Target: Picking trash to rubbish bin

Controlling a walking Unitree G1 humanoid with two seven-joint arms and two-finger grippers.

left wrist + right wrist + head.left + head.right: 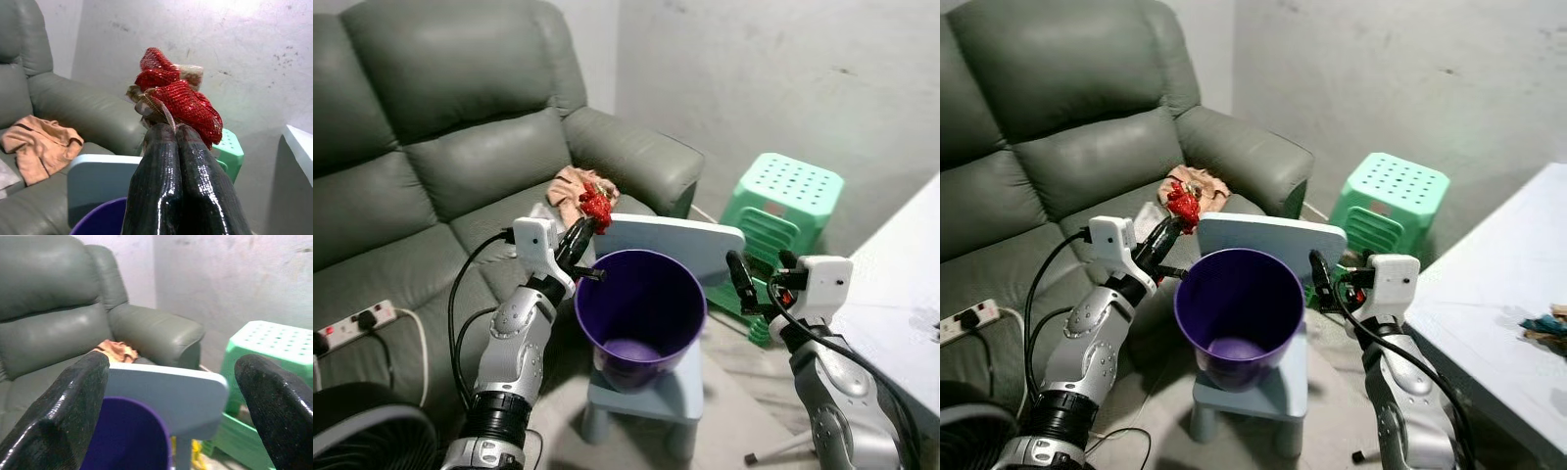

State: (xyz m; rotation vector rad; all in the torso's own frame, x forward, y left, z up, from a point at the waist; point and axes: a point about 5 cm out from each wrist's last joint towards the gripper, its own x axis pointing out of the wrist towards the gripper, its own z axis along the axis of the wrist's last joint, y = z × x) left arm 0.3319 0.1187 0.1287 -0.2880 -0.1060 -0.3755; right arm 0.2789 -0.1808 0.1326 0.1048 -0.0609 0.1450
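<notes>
Dim, even indoor light, soft shadows; head views sharp; glare brightens the wall (pixel 234 29).

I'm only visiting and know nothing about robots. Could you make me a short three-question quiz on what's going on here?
1. True or false: the left end effector is shut on red mesh trash.
2. The purple bin stands on: A) sofa B) small blue chair C) green stool
3. What lies on the sofa seat by the armrest?

Key: 1 true. 2 B, the small blue chair. 3 an orange cloth.
</notes>
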